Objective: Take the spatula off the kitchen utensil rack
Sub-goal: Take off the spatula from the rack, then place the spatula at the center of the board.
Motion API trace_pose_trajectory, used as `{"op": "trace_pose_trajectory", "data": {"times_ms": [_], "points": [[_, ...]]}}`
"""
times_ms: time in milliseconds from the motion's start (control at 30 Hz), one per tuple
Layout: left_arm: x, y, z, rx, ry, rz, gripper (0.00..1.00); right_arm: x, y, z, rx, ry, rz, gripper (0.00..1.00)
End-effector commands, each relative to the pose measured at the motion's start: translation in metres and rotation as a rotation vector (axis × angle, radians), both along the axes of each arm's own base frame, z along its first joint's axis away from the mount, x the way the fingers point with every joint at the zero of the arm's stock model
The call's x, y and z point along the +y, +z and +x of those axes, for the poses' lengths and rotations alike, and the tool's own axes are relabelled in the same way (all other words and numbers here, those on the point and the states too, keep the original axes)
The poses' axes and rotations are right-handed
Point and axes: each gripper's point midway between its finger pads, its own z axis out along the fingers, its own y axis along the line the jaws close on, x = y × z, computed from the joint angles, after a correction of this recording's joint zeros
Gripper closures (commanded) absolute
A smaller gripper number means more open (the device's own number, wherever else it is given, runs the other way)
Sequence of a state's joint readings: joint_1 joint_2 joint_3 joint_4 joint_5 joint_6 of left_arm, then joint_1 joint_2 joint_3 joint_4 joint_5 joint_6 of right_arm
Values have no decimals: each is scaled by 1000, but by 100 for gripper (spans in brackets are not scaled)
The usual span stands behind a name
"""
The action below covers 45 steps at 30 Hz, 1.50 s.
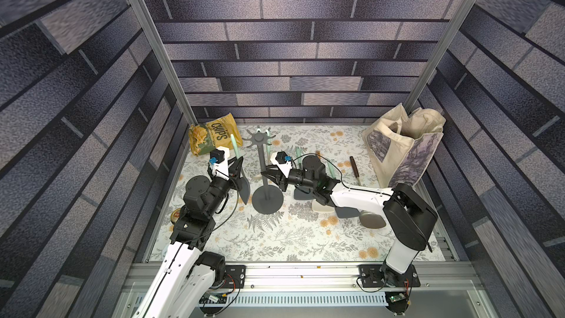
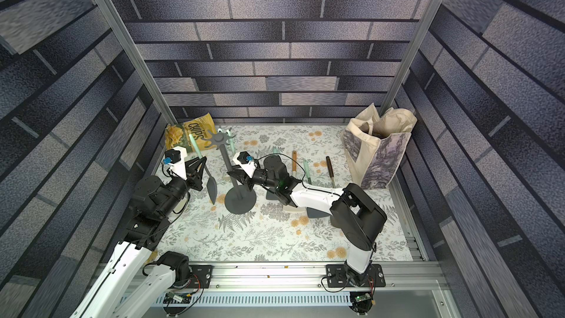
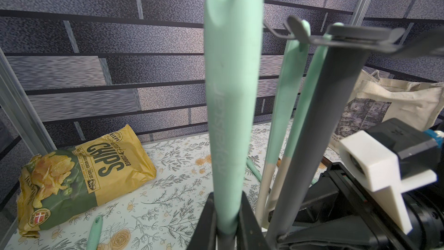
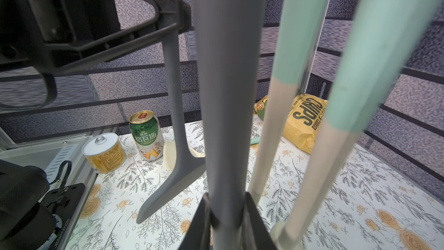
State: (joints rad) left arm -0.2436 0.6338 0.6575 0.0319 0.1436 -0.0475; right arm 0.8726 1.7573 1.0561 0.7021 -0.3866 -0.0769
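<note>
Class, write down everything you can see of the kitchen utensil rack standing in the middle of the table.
The kitchen utensil rack is dark grey and matte: a round flat base, a thin pole, a star-shaped crown of curved hooks. It stands upright on the floral tablecloth. The right gripper is shut on its pole. Two mint-handled utensils hang from its hooks. The left gripper holds the spatula apart from it.
</note>
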Motion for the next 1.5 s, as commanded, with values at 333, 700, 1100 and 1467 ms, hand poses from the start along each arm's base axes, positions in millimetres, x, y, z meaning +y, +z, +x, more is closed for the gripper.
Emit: {"op": "trace_pose_trajectory", "data": {"times_ms": [333, 700, 1100, 1467], "points": [[27, 16, 13, 3, 177, 18, 100, -5, 1, 1, 0, -16, 3, 87], [67, 14, 41, 188, 436, 43, 100, -5, 4, 1, 3, -17, 16, 87], [94, -28, 86, 579, 494, 125, 100, -5, 4, 1, 3, -20, 18, 87], [94, -79, 115, 791, 482, 235, 100, -5, 5, 1, 6, -21, 20, 87]]}}
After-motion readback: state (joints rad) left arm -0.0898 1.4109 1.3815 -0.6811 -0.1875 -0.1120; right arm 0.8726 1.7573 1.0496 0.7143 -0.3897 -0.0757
